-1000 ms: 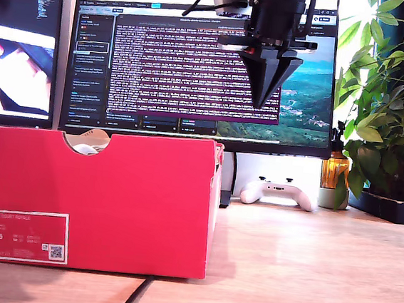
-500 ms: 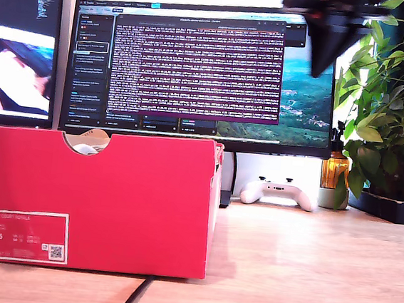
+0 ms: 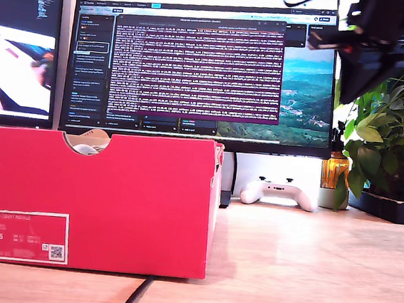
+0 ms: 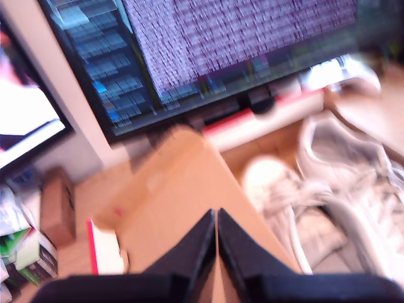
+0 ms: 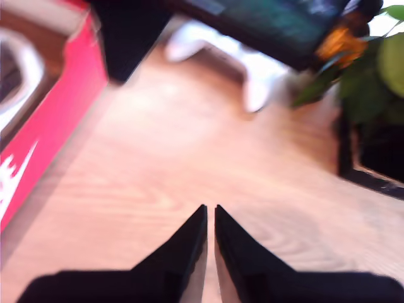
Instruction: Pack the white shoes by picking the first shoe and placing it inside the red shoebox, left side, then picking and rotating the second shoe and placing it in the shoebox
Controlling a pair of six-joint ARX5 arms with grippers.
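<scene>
both shoes (image 4: 328, 196) already lie inside the shoebox (image 3: 112, 193). my first gripper (image 4: 216, 218) and my second gripper (image 5: 210, 211) are pinched together, empty. you risk clipping the monitor (image 3: 203, 66) or plant (image 3: 393, 134) if an arm swings blind.

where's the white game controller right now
The white game controller sits on the wooden desk, below the monitor, in the exterior view's right half, between the red shoebox and the potted plant.
</scene>
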